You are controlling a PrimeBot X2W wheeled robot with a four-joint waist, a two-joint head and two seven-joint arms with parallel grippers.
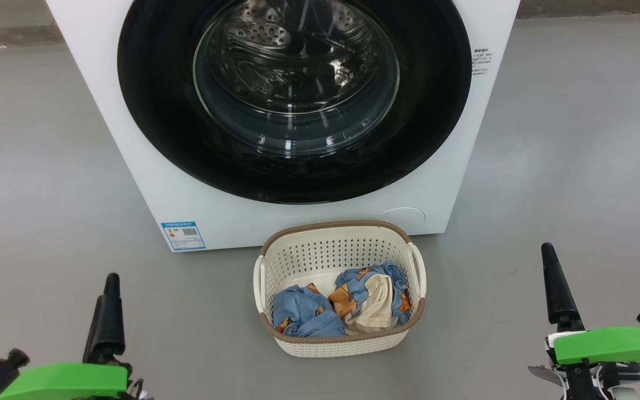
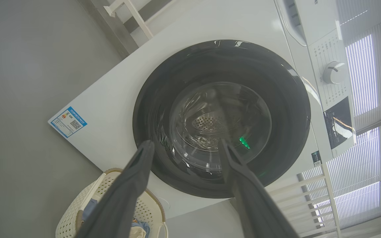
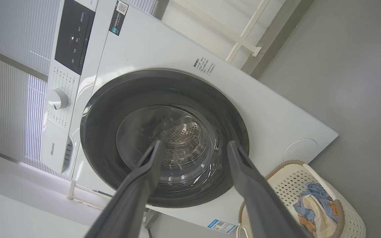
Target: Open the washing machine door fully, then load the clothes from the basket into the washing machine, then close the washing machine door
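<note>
Both spread, empty: your left end effector [image 2: 187, 142], right end effector [image 3: 194, 142]. Washing machine door [image 1: 295, 83] shut; clothes [image 1: 348, 303] in basket [image 1: 320, 255].

Left gripper [image 1: 106, 297]: lower left of the head view, dark fingers pointing up, jaws spread wide, nothing between them. Green left wrist cover [image 1: 64, 380] below it.
Right gripper [image 1: 552, 266]: lower right, fingers pointing up, jaws equally wide, empty. Green right wrist cover [image 1: 611, 344] beneath.
</note>
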